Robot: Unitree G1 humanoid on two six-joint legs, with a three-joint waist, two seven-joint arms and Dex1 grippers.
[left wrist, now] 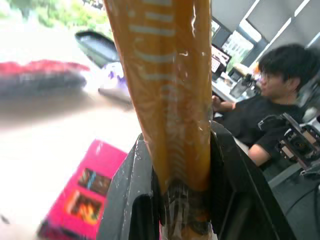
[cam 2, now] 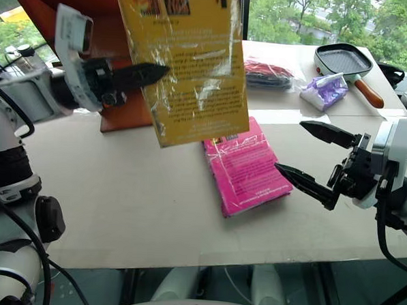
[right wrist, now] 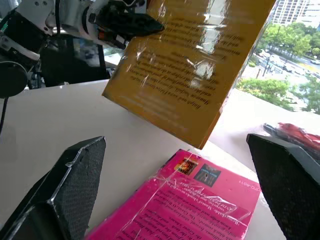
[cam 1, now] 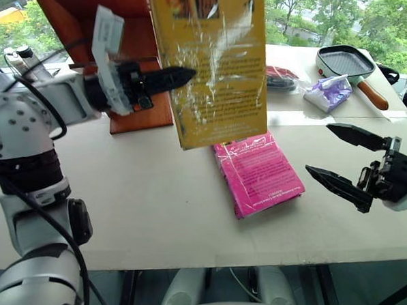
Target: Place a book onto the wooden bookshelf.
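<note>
L fingers (left wrist: 235,185) clamped on the book (cam 1: 211,64), held upright above the table (cam 1: 153,204), w/ the bookshelf (cam 1: 121,25) just behind. R gripper (cam 1: 350,163) wide open, empty. Keep book vertical, steer it round the side panel, release only once seated.

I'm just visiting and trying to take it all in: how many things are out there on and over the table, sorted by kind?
Books: 2, the book held up in the left claw, and a pink book lying flat.
Bookshelves: 1, the wooden bookshelf.
Pans: 1, a grill pan.
Plastic-wrapped packets: 2, one red-and-black, one purple.
Total: 6.
</note>
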